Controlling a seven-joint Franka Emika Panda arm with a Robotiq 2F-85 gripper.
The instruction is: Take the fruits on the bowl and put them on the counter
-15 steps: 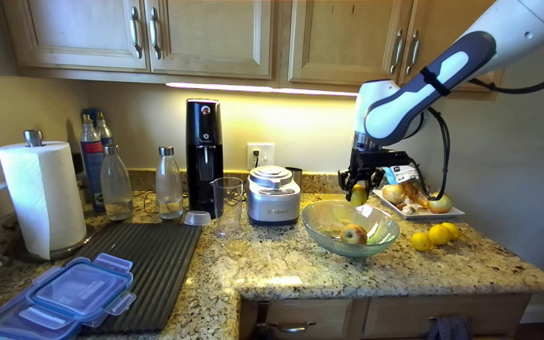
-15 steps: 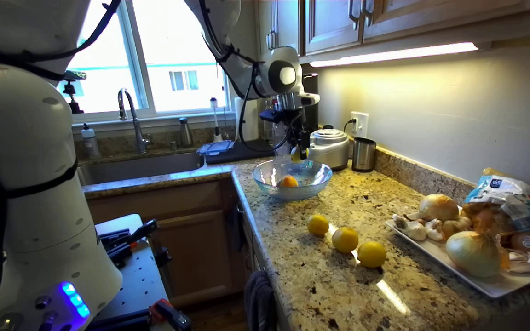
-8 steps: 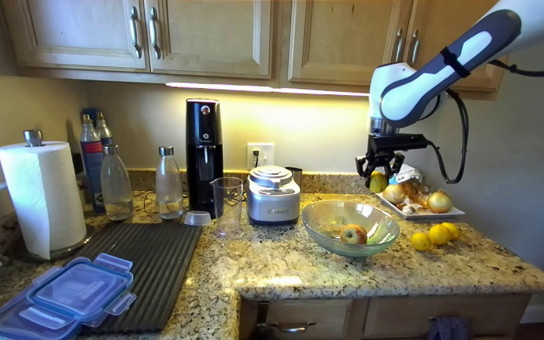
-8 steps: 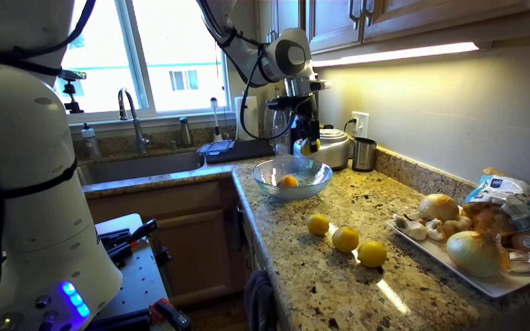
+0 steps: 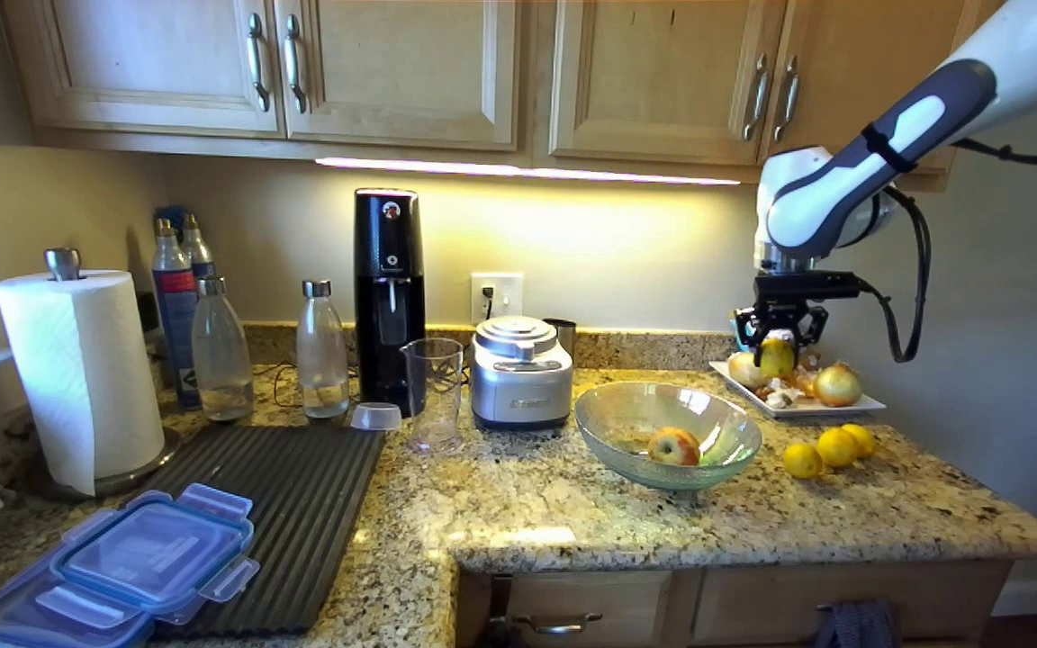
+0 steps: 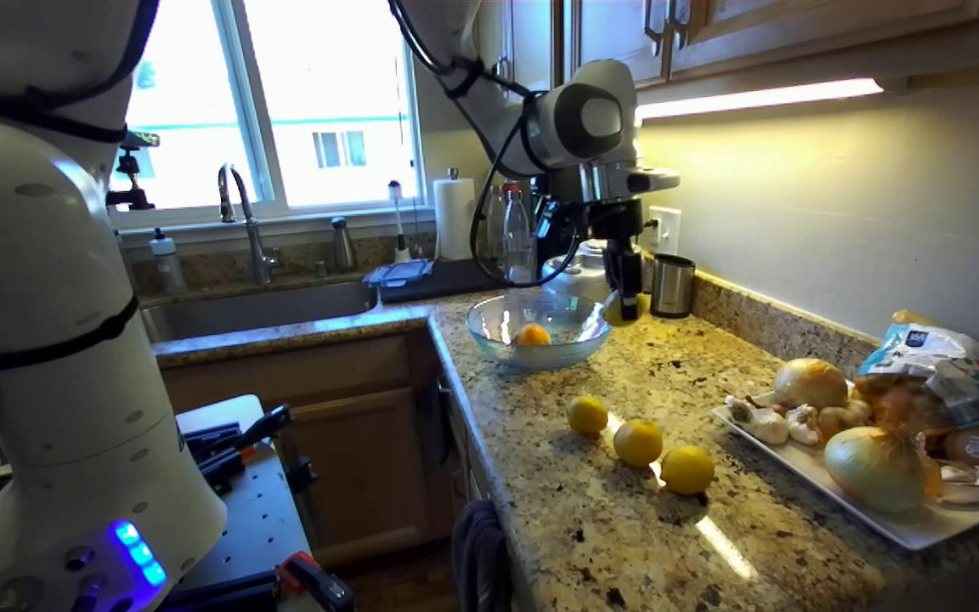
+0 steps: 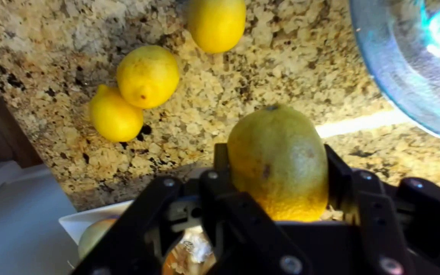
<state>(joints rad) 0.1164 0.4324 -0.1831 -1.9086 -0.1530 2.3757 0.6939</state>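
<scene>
Wrist view: one yellow-green fruit [image 7: 278, 162], clasped in hand [image 7: 277, 168], closed to fruit width. Step, apparently: transfer, bowl [image 7: 386, 46] to bench [image 7: 197, 107]; next, lower near three lemons [image 7: 148, 77], release.

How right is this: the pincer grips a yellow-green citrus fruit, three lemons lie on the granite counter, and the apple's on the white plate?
Wrong about the apple: it sits in the glass bowl, as both exterior views show. The rest stands: the pincer grips the citrus fruit; three lemons lie on the granite counter.
</scene>
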